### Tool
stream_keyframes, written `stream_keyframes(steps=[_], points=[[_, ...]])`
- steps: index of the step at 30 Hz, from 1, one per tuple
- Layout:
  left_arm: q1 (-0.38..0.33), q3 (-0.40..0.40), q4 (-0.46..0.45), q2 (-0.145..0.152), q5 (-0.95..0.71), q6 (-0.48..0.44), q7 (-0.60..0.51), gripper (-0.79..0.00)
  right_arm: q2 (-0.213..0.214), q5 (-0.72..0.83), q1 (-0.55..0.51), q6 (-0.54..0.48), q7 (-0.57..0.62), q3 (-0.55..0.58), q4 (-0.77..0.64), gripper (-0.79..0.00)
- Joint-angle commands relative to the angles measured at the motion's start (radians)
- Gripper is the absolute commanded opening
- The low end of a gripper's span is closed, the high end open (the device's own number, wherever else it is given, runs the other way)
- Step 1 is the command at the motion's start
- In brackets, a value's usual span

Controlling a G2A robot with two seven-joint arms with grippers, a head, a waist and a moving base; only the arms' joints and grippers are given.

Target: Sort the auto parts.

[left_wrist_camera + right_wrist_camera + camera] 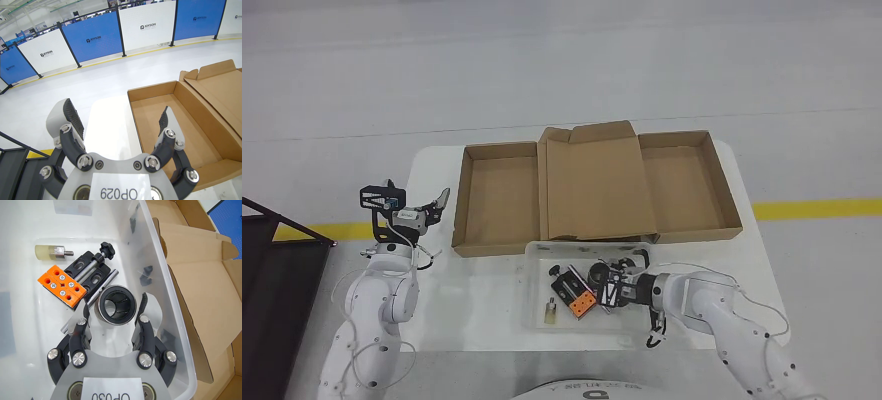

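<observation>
Left gripper [118, 106]: spread wide and empty above the table's left edge, just beside the cardboard box [170, 113], well apart from the parts.
Clear bin [170, 294]: held an orange-jawed vise [62, 285], a steel rod [105, 283] and the bearing [115, 305].
Bearing: lay just beside the rod, bore facing back towards the wrist.
Right gripper [115, 301]: the nearer one; fingers spread, straddling the bearing's round wall, with narrow gaps either side.
Next move: probably a further advance over the bearing, then a squeeze across the barrel.

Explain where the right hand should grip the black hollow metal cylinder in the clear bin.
I would grip the black hollow metal cylinder across its curved outer wall, coming from the bore end, which faces the open right hand; a steel rod crowds one side.
</observation>
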Motion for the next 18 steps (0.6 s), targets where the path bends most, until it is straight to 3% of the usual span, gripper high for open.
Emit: stream_keyframes(steps=[1, 5, 7, 12, 15, 17, 18], points=[[0.000, 0.000, 0.000, 0.000, 0.000, 0.000, 0.000, 0.000, -0.001, -0.005, 0.002, 0.014, 0.005, -0.011, 0.006, -0.108], [0.000, 0.000, 0.000, 0.000, 0.000, 0.000, 0.000, 0.000, -0.005, -0.014, 0.013, 0.038, 0.018, -0.038, 0.024, -0.114], [0.000, 0.000, 0.000, 0.000, 0.000, 0.000, 0.000, 0.000, -0.006, -0.012, 0.020, 0.045, 0.021, -0.047, 0.030, -0.163], [0.000, 0.000, 0.000, 0.000, 0.000, 0.000, 0.000, 0.000, -0.009, -0.010, 0.031, 0.063, 0.021, -0.074, 0.043, -0.388], [0.000, 0.000, 0.000, 0.000, 0.000, 0.000, 0.000, 0.000, -0.009, -0.011, 0.039, 0.060, 0.015, -0.085, 0.044, -0.425], [0.000, 0.000, 0.000, 0.000, 0.000, 0.000, 0.000, 0.000, -0.009, -0.005, 0.047, 0.051, 0.020, -0.091, 0.034, -0.514], [0.000, 0.000, 0.000, 0.000, 0.000, 0.000, 0.000, 0.000, -0.010, 0.005, 0.053, 0.045, 0.024, -0.092, 0.027, -0.625]])
